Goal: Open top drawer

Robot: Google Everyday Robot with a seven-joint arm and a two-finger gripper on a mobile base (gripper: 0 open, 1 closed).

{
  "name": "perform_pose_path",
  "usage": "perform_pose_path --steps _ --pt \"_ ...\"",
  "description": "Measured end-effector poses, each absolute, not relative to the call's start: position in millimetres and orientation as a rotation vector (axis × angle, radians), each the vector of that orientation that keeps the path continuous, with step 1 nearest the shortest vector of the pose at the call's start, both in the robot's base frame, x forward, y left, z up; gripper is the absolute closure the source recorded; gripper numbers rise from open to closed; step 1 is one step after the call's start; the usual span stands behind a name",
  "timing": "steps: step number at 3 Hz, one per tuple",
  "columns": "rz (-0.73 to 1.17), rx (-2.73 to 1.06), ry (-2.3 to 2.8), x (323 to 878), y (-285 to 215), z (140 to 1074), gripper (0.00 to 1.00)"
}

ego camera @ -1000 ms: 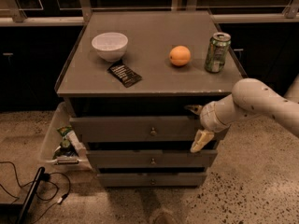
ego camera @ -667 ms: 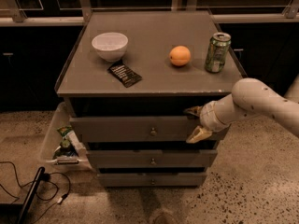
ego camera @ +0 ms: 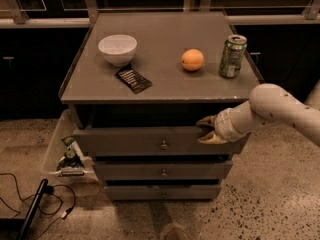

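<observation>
The top drawer (ego camera: 125, 141) is the widest grey front of three, with a small brass knob (ego camera: 163, 145) at its centre. Its front stands a little forward of the cabinet, with a dark gap above it. My gripper (ego camera: 206, 130) is at the right part of the drawer's top edge. One finger (ego camera: 204, 121) reaches over the edge into the gap, and the other (ego camera: 212, 139) lies against the front face. My pale arm (ego camera: 280, 109) comes in from the right.
On the cabinet top (ego camera: 165, 39) stand a white bowl (ego camera: 117, 48), an orange (ego camera: 192, 60), a green can (ego camera: 232, 56) and a black packet (ego camera: 133, 79). The middle drawer (ego camera: 130, 170) and bottom drawer (ego camera: 130, 191) sit below. A clear bin (ego camera: 52, 149) with packets and cables (ego camera: 30, 204) lie at the left on the floor.
The lower finger hung downward over the drawer front; it has swung up and now lies close under the upper finger at the drawer's top edge. The arm has hardly moved.
</observation>
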State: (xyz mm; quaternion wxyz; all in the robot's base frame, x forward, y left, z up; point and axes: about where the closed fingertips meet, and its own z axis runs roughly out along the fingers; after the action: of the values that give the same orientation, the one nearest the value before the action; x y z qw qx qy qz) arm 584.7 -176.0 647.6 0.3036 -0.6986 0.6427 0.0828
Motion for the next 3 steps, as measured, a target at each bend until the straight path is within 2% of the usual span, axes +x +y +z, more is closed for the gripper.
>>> perform_pose_path --steps 1,2,3 --pt "0.249 -1.857 1.729 568.3 -178.1 653.3 1.0" --pt "0.249 -1.857 1.729 568.3 -178.1 653.2 0.81" --pt "0.25 -1.857 1.729 568.3 -178.1 653.2 0.58"
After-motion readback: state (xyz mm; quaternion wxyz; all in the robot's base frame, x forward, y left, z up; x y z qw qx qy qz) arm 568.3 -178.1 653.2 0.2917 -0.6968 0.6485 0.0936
